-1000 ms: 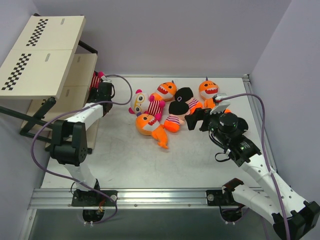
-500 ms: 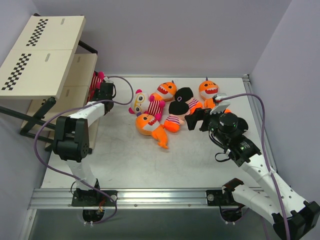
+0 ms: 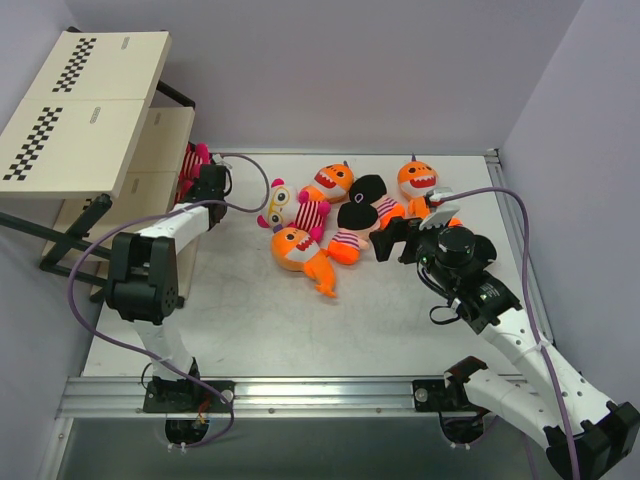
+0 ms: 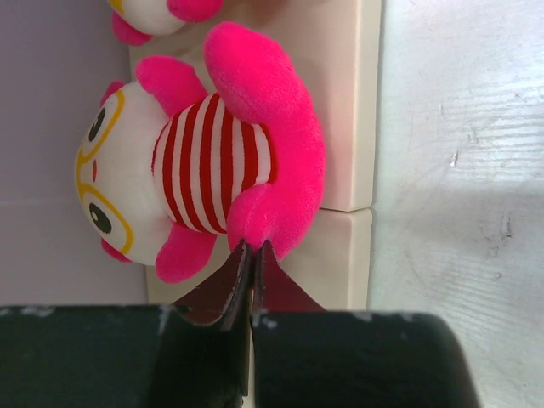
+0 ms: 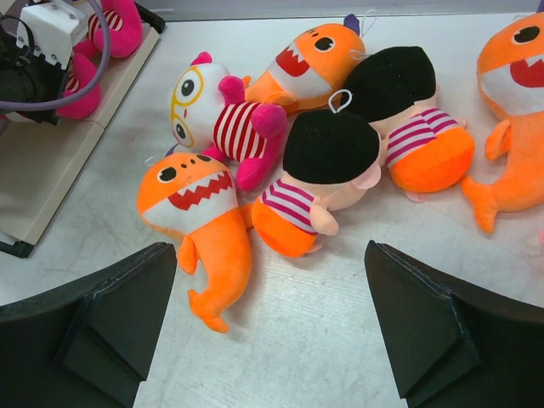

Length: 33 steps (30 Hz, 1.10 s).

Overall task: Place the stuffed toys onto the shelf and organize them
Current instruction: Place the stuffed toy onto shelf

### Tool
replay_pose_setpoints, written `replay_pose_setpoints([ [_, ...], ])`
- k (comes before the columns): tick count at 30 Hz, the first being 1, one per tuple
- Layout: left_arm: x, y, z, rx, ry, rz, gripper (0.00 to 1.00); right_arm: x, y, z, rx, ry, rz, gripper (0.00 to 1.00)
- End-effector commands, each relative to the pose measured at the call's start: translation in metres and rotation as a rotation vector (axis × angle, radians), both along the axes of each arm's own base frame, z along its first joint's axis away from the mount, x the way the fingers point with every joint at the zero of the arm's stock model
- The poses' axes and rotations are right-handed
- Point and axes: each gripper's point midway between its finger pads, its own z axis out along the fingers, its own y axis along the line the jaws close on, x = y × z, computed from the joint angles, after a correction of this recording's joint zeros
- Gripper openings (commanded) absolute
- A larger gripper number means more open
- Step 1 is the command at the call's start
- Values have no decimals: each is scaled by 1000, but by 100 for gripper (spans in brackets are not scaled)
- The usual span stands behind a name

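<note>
A pink-and-white striped doll [image 4: 212, 161] lies on a low cream board of the shelf [image 4: 348, 127], and part of a second one [image 4: 161, 13] shows above it. My left gripper [image 4: 252, 246] is shut, its tips against the doll's pink leg with nothing visible between them. From above, that gripper [image 3: 203, 180] sits at the shelf [image 3: 90, 110] beside the doll [image 3: 190, 160]. More stuffed toys lie mid-table: an orange shark [image 5: 200, 212], a pink doll [image 5: 217, 115], a black-headed doll [image 5: 319, 170]. My right gripper [image 5: 268, 255] hangs open over the table in front of them, holding nothing.
Behind the heap lie another black-headed doll [image 5: 408, 102] and two more sharks [image 5: 310, 55] [image 5: 510, 102]. The shelf's black frame [image 3: 60, 235] stands along the table's left side. A purple cable [image 3: 250, 175] loops from the left arm near the toys.
My left gripper's jaws have closed from partly open to shut beside the doll on the shelf. The right arm and the toys on the table have not moved.
</note>
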Motion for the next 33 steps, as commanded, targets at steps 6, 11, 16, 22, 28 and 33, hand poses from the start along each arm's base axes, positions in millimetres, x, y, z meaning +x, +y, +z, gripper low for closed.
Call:
replay_pose_setpoints([
  [6, 7, -10, 22, -10, -47, -136, 2, 1, 0, 12, 20, -46, -1, 99],
  [11, 6, -13, 23, -10, -38, -174, 3, 0, 0, 14, 22, -52, -1, 99],
  [16, 3, -13, 22, 2, -23, -185, 3, 0, 0, 14, 24, -50, -2, 99],
  [22, -1, -10, 19, 20, 0, -185, 3, 0, 0, 13, 22, -49, -1, 99],
  [28, -4, -4, 19, 41, 11, -167, 4, -1, 1, 15, 27, -53, 3, 99],
  [33, -6, -3, 20, 43, 8, -162, 9, -1, 1, 14, 25, -52, 5, 99],
])
